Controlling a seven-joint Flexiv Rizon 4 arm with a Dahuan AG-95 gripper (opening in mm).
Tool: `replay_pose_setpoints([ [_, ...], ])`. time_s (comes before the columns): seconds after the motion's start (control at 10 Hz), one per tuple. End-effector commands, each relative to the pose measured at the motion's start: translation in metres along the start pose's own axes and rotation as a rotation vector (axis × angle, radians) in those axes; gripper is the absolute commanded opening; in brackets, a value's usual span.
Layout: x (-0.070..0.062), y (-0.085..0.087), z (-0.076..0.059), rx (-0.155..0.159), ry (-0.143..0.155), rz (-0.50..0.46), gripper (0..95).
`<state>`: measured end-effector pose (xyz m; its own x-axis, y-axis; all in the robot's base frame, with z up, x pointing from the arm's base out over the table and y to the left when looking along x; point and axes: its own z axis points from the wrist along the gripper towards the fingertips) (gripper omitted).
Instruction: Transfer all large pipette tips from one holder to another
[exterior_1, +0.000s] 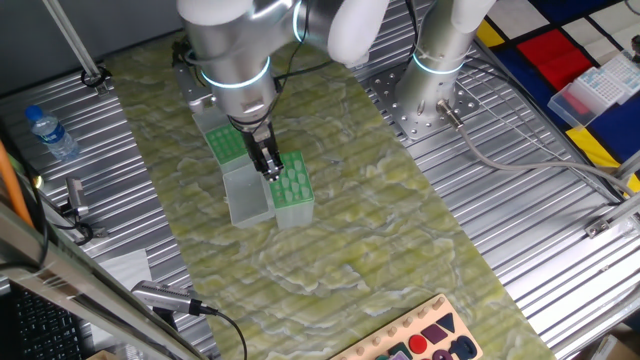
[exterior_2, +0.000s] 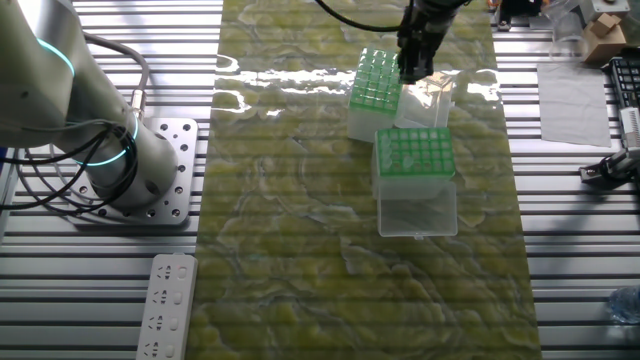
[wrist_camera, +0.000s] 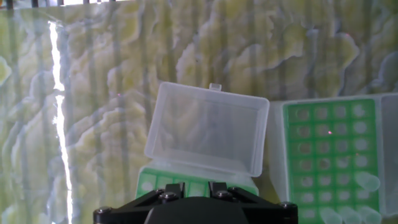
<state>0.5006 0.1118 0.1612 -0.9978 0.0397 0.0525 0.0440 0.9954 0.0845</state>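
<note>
The large pipette tips (exterior_1: 291, 181) stand in a tight pale mint grid in one holder (exterior_2: 376, 82) on the mottled green mat. In the hand view their holder shows at the bottom centre. Beside it is the other holder (exterior_1: 224, 144), a clear box with a darker green perforated plate (exterior_2: 413, 153), and its clear lid (wrist_camera: 208, 127) lies open. My gripper (exterior_1: 270, 172) hangs over the seam between the tip holder's own open lid and the tips, at the tip holder's edge (exterior_2: 408, 72). Its fingers look close together. In the hand view the two fingertips show at the bottom centre, with a gap between them.
A second arm's base (exterior_1: 440, 55) stands on the ribbed metal table behind the mat. A water bottle (exterior_1: 50, 130) lies at the left, a board with coloured shapes (exterior_1: 425, 340) at the near edge, and a white power strip (exterior_2: 170, 305) beside the mat.
</note>
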Motion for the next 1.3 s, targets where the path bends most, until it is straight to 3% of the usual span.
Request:
replay_pose_setpoints([
  [0.1,0.0004,0.0007,0.0025,0.003,-0.004,0.001,19.0],
  [0.9,0.0038,0.0034,0.0086,0.021,-0.017,-0.003,19.0],
  [1.0,0.004,0.0033,0.0089,0.026,-0.018,-0.002,0.0],
  [1.3,0.005,0.0031,0.0097,0.033,-0.021,-0.006,0.0],
])
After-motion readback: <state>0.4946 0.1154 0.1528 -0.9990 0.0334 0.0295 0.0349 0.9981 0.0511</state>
